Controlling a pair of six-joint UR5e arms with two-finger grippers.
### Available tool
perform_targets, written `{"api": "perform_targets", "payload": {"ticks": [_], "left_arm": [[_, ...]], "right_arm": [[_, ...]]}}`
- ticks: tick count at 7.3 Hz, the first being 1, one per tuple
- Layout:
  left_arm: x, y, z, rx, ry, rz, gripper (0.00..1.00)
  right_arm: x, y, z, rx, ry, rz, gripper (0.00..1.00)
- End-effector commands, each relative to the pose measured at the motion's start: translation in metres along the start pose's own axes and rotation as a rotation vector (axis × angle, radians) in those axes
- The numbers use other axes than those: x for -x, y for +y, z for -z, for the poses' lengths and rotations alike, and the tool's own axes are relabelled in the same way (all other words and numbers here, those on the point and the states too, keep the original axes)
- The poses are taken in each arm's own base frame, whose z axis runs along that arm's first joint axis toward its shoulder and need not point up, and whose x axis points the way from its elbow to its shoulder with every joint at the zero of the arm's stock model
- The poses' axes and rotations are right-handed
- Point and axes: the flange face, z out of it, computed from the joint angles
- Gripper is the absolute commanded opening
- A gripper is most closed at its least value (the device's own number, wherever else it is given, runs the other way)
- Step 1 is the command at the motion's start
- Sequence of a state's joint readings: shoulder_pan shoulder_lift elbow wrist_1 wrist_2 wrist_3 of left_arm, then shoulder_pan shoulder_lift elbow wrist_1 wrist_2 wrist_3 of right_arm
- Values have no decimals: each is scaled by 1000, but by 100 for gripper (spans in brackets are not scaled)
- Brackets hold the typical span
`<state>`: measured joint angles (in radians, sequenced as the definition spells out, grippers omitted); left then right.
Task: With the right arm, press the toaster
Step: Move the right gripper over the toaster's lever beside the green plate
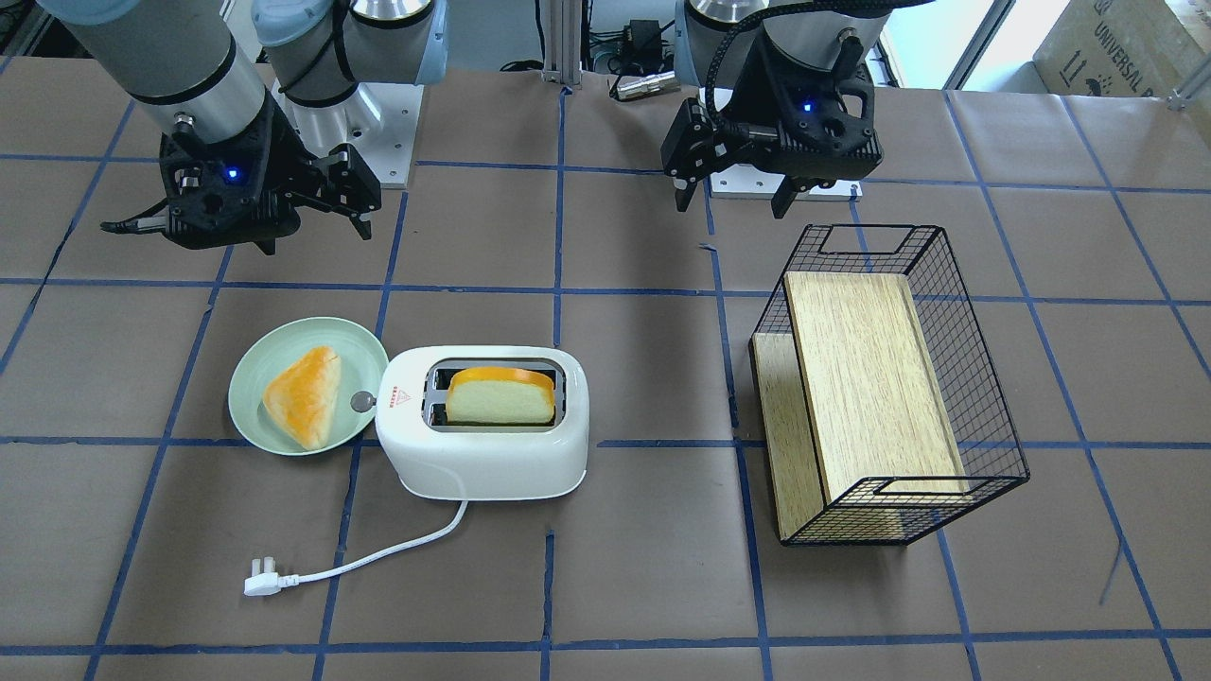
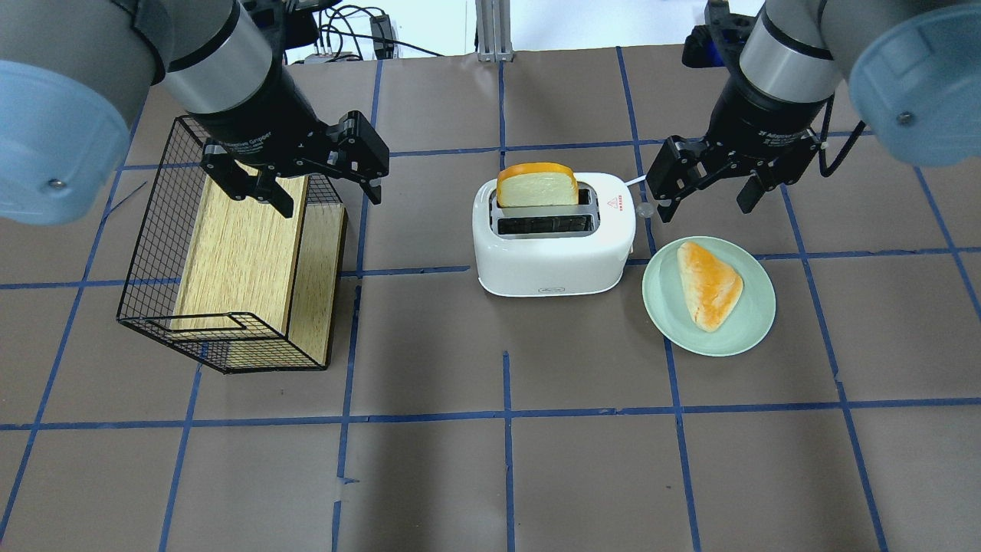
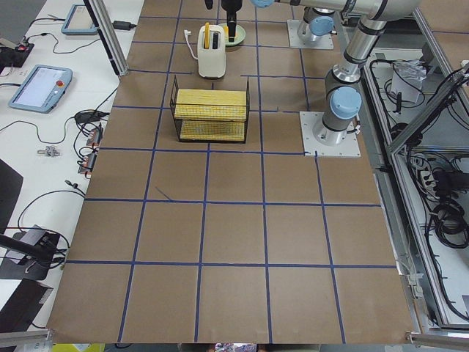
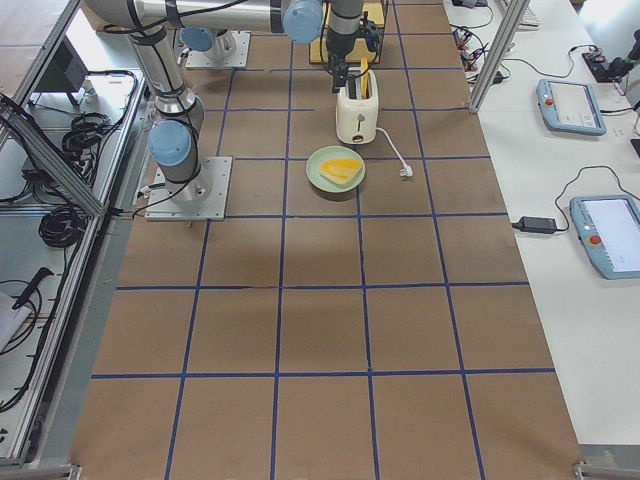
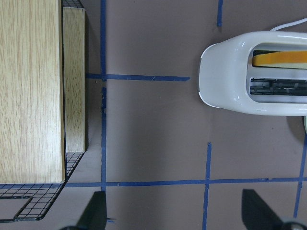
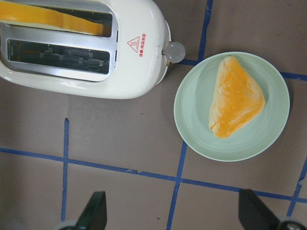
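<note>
The white two-slot toaster (image 1: 482,459) stands mid-table, also in the overhead view (image 2: 552,261), with a slice of bread (image 2: 536,186) standing up out of one slot. Its grey knob (image 1: 361,401) faces the plate. My right gripper (image 2: 707,201) is open and empty. It hovers above the table just beyond the knob end of the toaster and touches nothing. It also shows in the front-facing view (image 1: 241,230). The right wrist view shows the toaster (image 6: 139,72) and knob (image 6: 175,51) below. My left gripper (image 2: 327,198) is open and empty over the basket's edge.
A pale green plate (image 2: 759,322) with a triangular bun (image 2: 709,284) lies beside the toaster's knob end. A black wire basket (image 2: 153,230) holding a wooden board lies on its side at the left. The toaster's white cord and plug (image 1: 260,574) trail on the table.
</note>
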<state>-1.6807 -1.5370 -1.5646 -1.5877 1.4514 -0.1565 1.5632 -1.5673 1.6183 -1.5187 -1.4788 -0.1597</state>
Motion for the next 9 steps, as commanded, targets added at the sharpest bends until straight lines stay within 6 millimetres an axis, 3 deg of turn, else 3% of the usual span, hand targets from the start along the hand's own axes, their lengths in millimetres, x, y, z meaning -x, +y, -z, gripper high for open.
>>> {"api": "perform_targets", "payload": {"ticks": [1, 5, 6, 7, 8, 9], "left_arm": [[0, 0, 0, 0, -1, -1, 100], [1, 0, 0, 0, -1, 1, 100], [0, 0, 0, 0, -1, -1, 100], [1, 0, 0, 0, -1, 1, 100], [1, 0, 0, 0, -1, -1, 100], [0, 0, 0, 0, -1, -2, 100]], "right_arm": [[0, 0, -1, 1, -2, -2, 96], [-3, 1, -1, 7, -7, 29, 97], [-2, 1, -6, 20, -11, 238, 98], [-11, -2, -18, 27, -14, 593, 98], [-39, -9, -19, -8, 18, 798, 96], [-63, -20, -31, -10, 84, 960, 82]]}}
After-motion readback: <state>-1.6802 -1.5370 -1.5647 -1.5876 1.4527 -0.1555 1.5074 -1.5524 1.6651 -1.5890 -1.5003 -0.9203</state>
